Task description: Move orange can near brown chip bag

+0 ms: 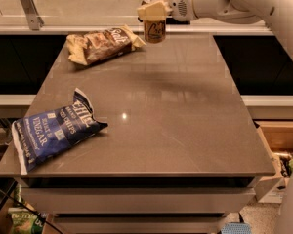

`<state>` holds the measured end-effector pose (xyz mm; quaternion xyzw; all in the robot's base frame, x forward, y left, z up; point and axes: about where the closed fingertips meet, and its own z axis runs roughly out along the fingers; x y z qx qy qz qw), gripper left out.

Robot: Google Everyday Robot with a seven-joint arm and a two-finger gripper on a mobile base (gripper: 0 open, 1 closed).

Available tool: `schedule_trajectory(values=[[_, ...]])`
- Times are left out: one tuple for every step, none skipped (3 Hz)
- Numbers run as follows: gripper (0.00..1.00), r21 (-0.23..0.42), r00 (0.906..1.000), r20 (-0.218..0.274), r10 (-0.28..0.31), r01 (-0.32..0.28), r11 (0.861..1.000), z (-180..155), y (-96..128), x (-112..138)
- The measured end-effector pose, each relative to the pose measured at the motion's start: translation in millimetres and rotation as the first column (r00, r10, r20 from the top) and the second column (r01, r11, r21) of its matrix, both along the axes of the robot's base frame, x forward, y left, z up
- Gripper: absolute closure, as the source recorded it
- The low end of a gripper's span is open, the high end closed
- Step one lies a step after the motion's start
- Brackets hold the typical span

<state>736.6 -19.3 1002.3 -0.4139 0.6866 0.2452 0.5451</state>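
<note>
The orange can, golden-orange with a dark curly logo, hangs upright in my gripper just above the far edge of the table. The gripper is shut on the can's top, with the white arm reaching in from the upper right. The brown chip bag, dark brown with pale yellow ends, lies on the table's far left, its right end just left of the can.
A blue vinegar chip bag lies at the table's near left corner. The grey table has a counter ledge behind it with a metal bracket at the far left. Boxes and clutter sit at the right on the floor.
</note>
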Motion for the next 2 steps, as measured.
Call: schedule_trajectory(values=[[1.00,0.011,0.9998,0.006,-0.017,0.017,1.000,-14,-6,20],[1.00,0.017,0.9995,0.012,-0.029,0.028,0.999,-26,-13,33]])
